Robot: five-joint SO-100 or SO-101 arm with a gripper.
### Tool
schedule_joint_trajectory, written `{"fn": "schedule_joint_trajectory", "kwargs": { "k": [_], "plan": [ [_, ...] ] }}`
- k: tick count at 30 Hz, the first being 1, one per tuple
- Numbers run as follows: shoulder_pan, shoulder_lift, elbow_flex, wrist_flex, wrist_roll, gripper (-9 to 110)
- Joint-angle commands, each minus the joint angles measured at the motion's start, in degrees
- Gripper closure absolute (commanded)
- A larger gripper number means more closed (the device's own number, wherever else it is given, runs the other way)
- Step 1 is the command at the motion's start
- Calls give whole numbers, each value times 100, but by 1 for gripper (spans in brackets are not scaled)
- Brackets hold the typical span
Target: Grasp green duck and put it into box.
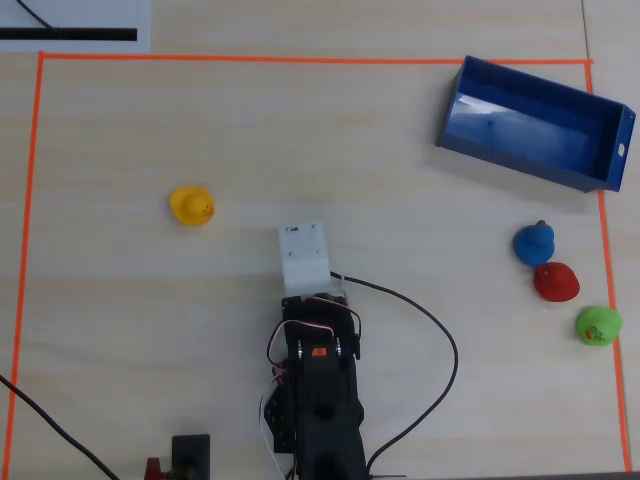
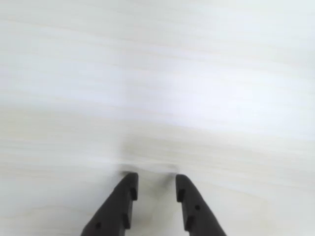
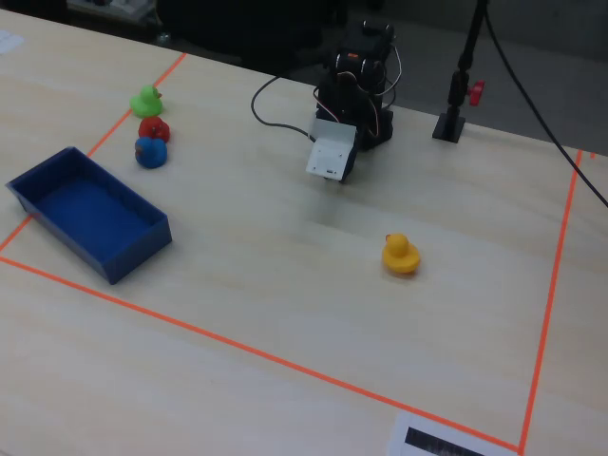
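Four ducks sit on the bench (image 1: pixel 150 130): green duck (image 1: pixel 598 325), red (image 1: pixel 556 282), blue (image 1: pixel 534 243), yellow (image 1: pixel 191 206), plus one box (image 1: pixel 536 124). Only the wrist view shows the jaws: slightly parted, holding nothing.

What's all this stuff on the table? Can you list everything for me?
green duck: one, lime green, right edge of the overhead view, by the tape line
red duck: one, red, between the green and blue ducks
blue duck: one, blue, below the box in the overhead view
yellow duck: one, yellow, alone on the left in the overhead view
box: one, deep blue, empty, top right in the overhead view
tape border: one, orange, framing the work area
table: one, pale wood
arm: one, black with a white wrist block
gripper: one, black, fingers slightly apart, holding nothing
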Motion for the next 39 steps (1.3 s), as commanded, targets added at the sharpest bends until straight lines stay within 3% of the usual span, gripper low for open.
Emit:
{"fn": "schedule_joint_trajectory", "kwargs": {
  "k": [1,25,28,31,34,39],
  "plan": [
    [-44,-26,26,132,35,93],
    [-185,-26,26,132,53,89],
    [-35,-26,26,132,-62,101],
    [264,-369,-114,-325,-589,101],
    [422,-1608,-1143,-1169,-589,101],
    [747,-3744,-4148,-1160,-545,101]
  ]
}}
